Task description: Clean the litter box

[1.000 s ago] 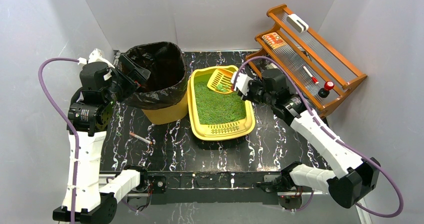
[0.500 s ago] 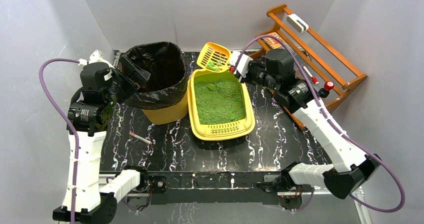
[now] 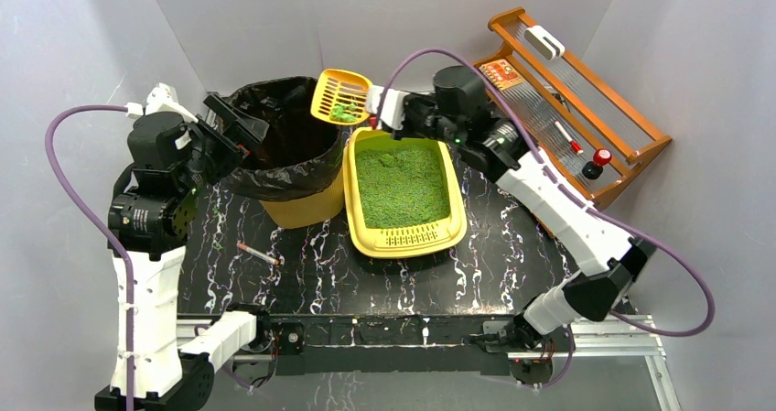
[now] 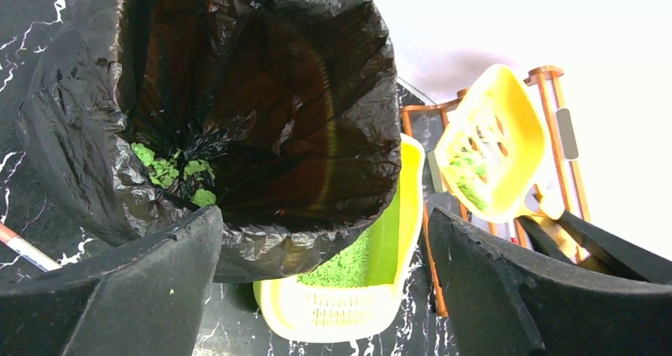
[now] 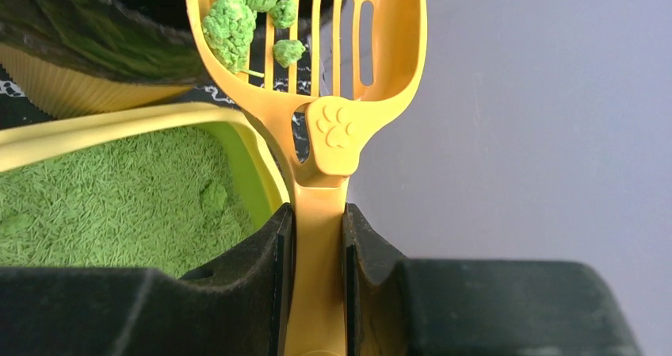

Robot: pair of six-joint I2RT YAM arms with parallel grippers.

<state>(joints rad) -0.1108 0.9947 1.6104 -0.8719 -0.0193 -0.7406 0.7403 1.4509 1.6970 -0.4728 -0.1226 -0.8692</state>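
Observation:
The yellow litter box (image 3: 414, 238), filled with green litter, lies mid-table with its slotted grate end nearest me; it also shows as litter box (image 4: 360, 312) and litter box (image 5: 119, 124). My right gripper (image 3: 381, 109) is shut on the handle of the orange slotted scoop (image 3: 340, 97), which hangs in the air over the right rim of the bin. In the right wrist view, the right gripper (image 5: 318, 213) clamps the scoop (image 5: 333, 130), which carries green clumps (image 5: 234, 19). My left gripper (image 3: 236, 123) stands open at the bin's left rim; the left gripper (image 4: 323, 217) has nothing clamped between its fingers.
The yellow bin with a black bag (image 3: 285, 150) stands left of the litter box, with green clumps (image 4: 170, 170) at its bottom. A wooden rack (image 3: 576, 100) stands at the back right. A pen (image 3: 258, 253) lies on the dark marbled table (image 3: 512, 264). Grey walls enclose the table.
My right arm lifted the loaded scoop out of the litter box and carried it back and left to the bin's rim. The left arm shifted slightly left, still open.

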